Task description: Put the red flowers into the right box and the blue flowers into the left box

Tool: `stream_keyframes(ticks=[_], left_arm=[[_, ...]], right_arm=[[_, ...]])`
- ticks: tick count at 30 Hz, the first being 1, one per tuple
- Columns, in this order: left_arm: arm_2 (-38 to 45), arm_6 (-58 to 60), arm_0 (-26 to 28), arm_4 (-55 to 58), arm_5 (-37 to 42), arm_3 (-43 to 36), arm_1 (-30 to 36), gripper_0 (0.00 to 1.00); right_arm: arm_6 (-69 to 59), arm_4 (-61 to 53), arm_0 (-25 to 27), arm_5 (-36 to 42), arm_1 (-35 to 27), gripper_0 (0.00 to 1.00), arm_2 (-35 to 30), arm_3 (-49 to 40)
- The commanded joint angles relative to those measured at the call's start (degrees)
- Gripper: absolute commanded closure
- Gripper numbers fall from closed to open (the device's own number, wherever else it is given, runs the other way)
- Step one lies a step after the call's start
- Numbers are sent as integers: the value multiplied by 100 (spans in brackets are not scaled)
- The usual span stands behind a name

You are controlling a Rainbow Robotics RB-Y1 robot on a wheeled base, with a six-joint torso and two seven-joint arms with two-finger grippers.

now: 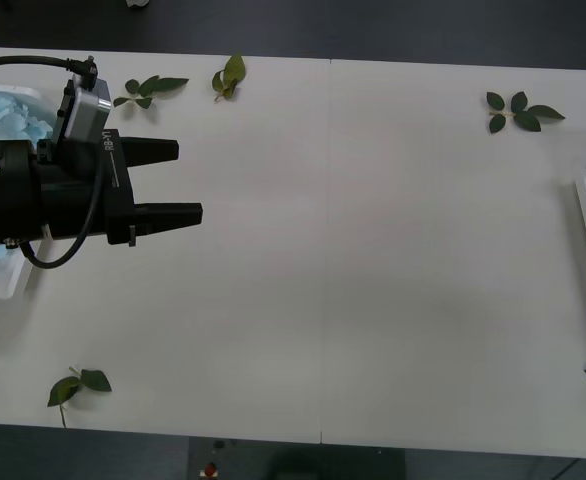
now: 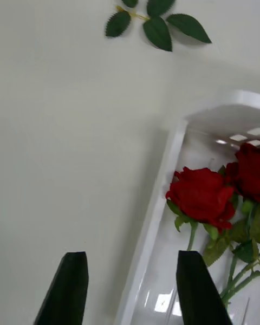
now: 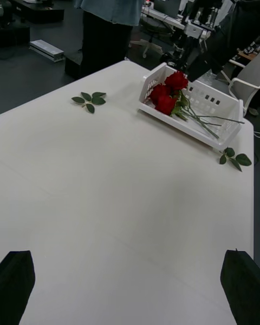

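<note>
Loose green leaf sprigs [image 1: 519, 110] dotted the white counter [image 1: 353, 260]; left end effector [image 1: 185, 182] and right end effector [image 2: 130, 290] gaped wide, empty, the right one beside the white plastic tray [image 2: 157, 216] of deep-red roses [image 2: 203, 195]

Left arm [image 1: 13, 190]: matte black cylindrical housing, thick black cable looped over top, second cable curved beneath. Grey metal camera block [image 1: 85, 108] sat on wrist; small white lettering ran along black gripper body. Left gripper [image 1: 178, 182]: two black blunt-ended fingers, small screws near base. Right gripper [image 2: 131, 290]: two black tapered fingers [image 2: 67, 292], smooth, slightly glossy. Left wrist view showed rounded black fingertips [image 3: 16, 287] at corners.
</note>
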Motion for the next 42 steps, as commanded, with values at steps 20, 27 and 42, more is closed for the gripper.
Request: stream_keyframes(ticks=[20,27,42], left_arm=[[81,-341,-38,64,-44,-99,114,0],[81,-341,-38,64,-44,-99,114,0],[81,-341,-38,64,-44,-99,114,0]], right_arm=[[4081,-2908,-99,593,-199,0,-797,-97],[4104,-3620,-143,602,-208,0,-797,377],[4104,-4323,-995,1709,-340,0,-560,1968]])
